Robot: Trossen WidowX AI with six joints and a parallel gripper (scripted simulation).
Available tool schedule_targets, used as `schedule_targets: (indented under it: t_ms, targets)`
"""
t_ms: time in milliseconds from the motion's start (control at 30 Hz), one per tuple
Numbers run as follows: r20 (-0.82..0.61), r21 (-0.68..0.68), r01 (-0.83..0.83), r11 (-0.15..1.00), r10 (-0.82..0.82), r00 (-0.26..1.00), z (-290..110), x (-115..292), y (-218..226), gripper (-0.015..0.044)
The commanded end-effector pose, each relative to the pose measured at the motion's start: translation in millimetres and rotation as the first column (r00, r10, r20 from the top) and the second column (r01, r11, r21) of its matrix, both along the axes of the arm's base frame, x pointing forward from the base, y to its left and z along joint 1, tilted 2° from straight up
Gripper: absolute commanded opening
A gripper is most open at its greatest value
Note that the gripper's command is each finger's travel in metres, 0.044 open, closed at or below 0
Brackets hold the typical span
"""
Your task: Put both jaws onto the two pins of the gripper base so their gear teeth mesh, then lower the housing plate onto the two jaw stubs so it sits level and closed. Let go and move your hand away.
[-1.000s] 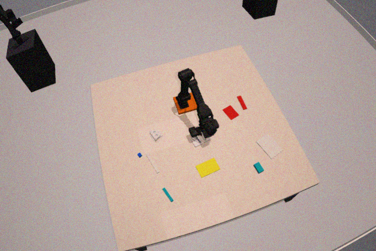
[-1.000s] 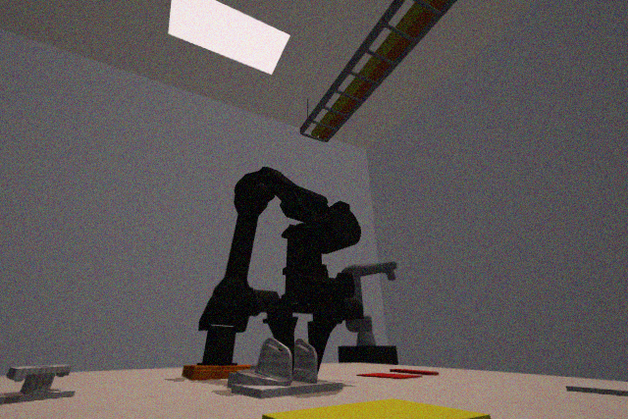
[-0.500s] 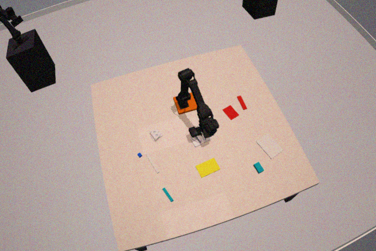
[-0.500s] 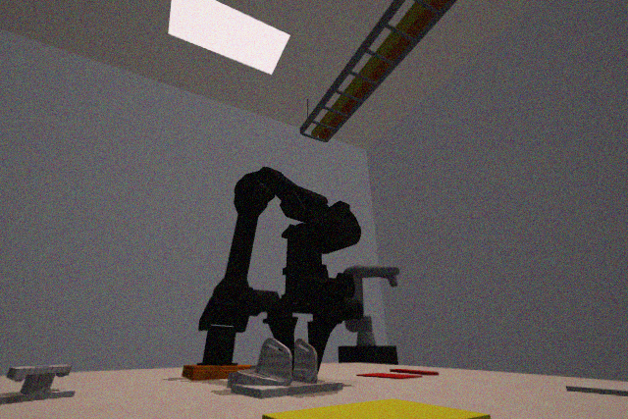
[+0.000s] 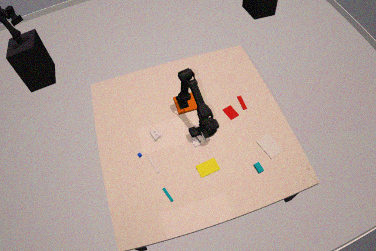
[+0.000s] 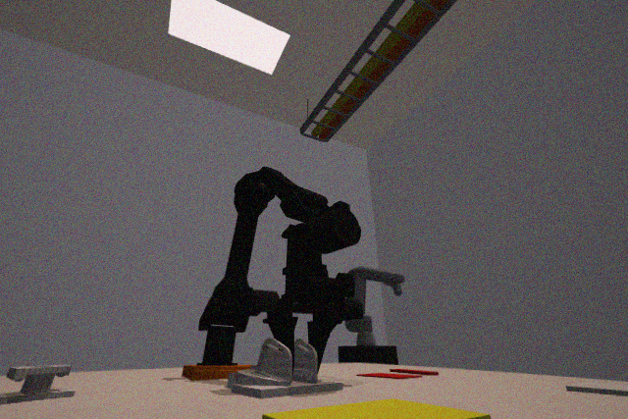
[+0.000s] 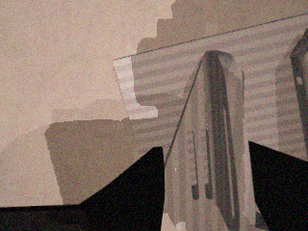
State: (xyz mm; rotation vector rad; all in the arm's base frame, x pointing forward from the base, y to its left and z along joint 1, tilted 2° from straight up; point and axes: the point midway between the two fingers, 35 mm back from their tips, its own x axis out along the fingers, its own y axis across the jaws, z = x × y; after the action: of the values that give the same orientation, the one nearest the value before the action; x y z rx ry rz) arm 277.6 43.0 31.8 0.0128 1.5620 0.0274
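You've got the pincer (image 5: 197, 137) (image 6: 306, 355) (image 7: 200, 153) clamped on one upright fin of the grey assembly (image 5: 197, 143) (image 6: 288, 391) (image 7: 168, 67). In the wrist view the black fingers stand on either side of that fin; you can't tell from the exterior view which of the two it is.

Assembly sits low on the bench (image 5: 130, 211) (image 6: 127, 389) (image 7: 58, 48), ahead of the orange base plate (image 5: 188, 110) (image 6: 191, 371). You see a flat, squared plate at the bottom, a sloped block on one side, and two tall fins with rounded tops, side by side with a narrow gap. Grey, slightly streaked finish; the wrist view gives you fine parallel bands across the plate and two dark narrow slots down the near fin. Gear teeth and pins: too small to tell.

Other grey part (image 5: 155, 134) (image 6: 37, 379): well apart from the assembly, slanted stem between a flat foot and a flat top. Pale flat plate (image 5: 269, 146) (image 6: 599, 391) lies on the opposite side of the assembly, flat on the bench. You can't tell for sure which is the housing plate.

Yellow slab (image 5: 207, 167) (image 6: 380, 410) lies flat near the assembly, plain-faced.
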Motion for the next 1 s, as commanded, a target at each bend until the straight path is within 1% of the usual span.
schedule_targets:
  t_ms: [0,233,333,367,800,867,967]
  targets:
    - [0.001,0.002,0.003,1.0,-0.003,1.0,0,0,0,0.0134]
    - [0.001,0.002,0.003,1.0,-0.003,1.0,0,0,0,0.0134]
    - [0.0,0.0,0.0,1.0,0.0,1.0,0,0,0,0.0213]
    - [0.0,0.0,0.0,1.0,0.0,1.0,0,0,0,0.0224]
    - [0.0,0.0,0.0,1.0,0.0,1.0,0,0,0,0.0224]
    - [0.0,0.0,0.0,1.0,0.0,1.0,4,1,0,0.0224]
    - [0.001,0.001,0.001,1.0,-0.001,1.0,21,2,0,0.0224]
